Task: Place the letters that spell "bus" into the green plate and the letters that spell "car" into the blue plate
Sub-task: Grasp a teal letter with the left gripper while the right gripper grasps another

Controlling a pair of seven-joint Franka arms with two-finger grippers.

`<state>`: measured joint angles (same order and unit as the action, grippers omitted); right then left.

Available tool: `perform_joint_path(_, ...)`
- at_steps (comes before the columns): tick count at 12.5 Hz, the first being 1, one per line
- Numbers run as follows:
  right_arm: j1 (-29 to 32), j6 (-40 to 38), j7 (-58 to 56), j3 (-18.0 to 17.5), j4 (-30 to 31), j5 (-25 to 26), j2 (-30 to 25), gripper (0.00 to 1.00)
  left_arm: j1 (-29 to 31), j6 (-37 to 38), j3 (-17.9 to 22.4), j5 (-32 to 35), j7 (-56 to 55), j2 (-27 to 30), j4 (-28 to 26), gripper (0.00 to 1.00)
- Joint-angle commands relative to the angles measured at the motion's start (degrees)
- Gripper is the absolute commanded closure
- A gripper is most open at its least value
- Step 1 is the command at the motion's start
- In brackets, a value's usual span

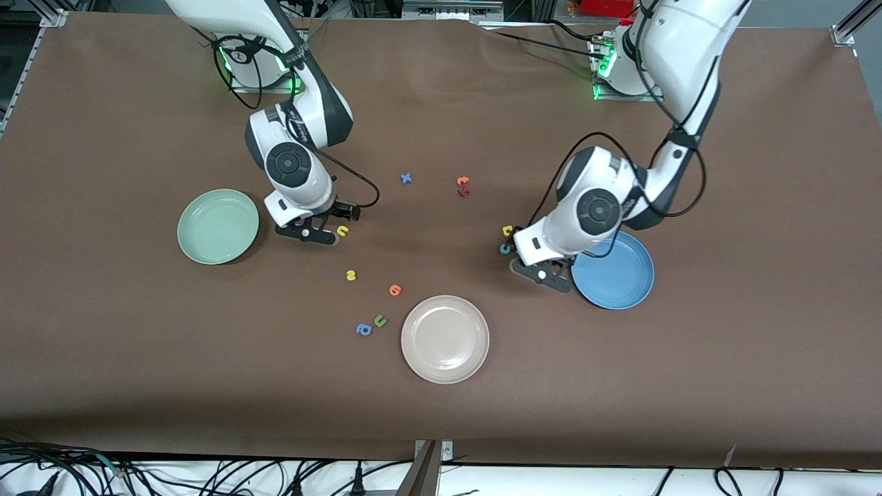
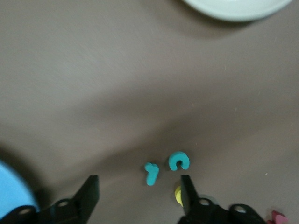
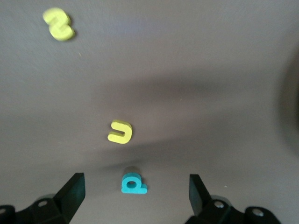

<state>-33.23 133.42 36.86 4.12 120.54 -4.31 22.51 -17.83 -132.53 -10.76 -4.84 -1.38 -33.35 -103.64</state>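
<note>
1. We have the right claw (image 3: 135, 198) low over the desk (image 1: 723, 379) beside the green plate (image 1: 218, 226), its fingers spread wide with the teal "b" (image 3: 133, 183) on the desk between them; nothing is pinched yet.
2. The yellow "u" (image 3: 121, 131) lies just beside the "b", and the yellow "s" (image 1: 351, 275) sits apart, nearer the front edge of the desk. The green plate holds nothing.
3. Our left claw (image 2: 139, 196) is low over the desk beside the blue plate (image 1: 613, 272), fingers apart. The teal "r" (image 2: 150, 173) lies between them, loose.
4. The teal "c" (image 2: 178, 161) and the yellow "a" (image 2: 178, 194) crowd against one finger. The blue plate is empty.
5. Risk on the left: we judge that a closing finger could shove the "a" or "c" aside, or trap two letters together, because they lie so close.
6. Risk on the right: the "b" is small and flat, so a shallow descent could let it slip or flip away.
7. The beige plate (image 1: 445, 338), green "u" (image 1: 380, 320) and blue round letter (image 1: 364, 329) are decoys.
</note>
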Motion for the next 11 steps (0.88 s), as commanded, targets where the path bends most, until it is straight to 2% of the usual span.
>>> perform_joint_path(1, 0.4, 4.0, -4.6, -1.2, 1.7, -5.9, 2.4, 0.02, -0.9, -1.8, 0.3, 0.9, -1.3, 1.1, -2.9, 0.48)
perform_joint_path(4, 0.3, 4.0, -5.5, -2.0, 2.0, -6.7, 3.3, 0.05, -2.1, -2.8, 0.6, 1.6, -1.6, -0.5, -3.0, 0.48)
perform_joint_path(5, 0.3, 4.1, -5.5, -2.7, 2.6, -6.7, 3.2, 0.10, -2.2, -4.1, 0.5, 4.0, -2.1, -0.9, -3.1, 0.47)
perform_joint_path(8, 0.3, 3.9, -5.5, -2.8, 3.5, -6.7, 3.2, 0.34, -4.0, -4.8, 0.4, 8.9, -9.1, -2.2, -2.9, 0.48)
perform_joint_path(9, 0.3, 3.7, -5.6, -2.9, 3.9, -6.7, 2.8, 0.38, -4.1, -5.3, 0.4, 9.8, -10.3, -2.3, -2.9, 0.52)
perform_joint_path(10, 0.4, 3.5, -5.7, -2.8, 4.1, -6.7, 2.4, 0.39, -4.1, -5.5, 0.4, 10.3, -10.5, -2.4, -3.0, 0.52)
perform_joint_path(11, 0.4, 3.4, -6.2, -2.8, 4.3, -6.7, 2.3, 0.44, -4.1, -5.6, 0.4, 10.4, -10.5, -2.7, -3.0, 0.54)
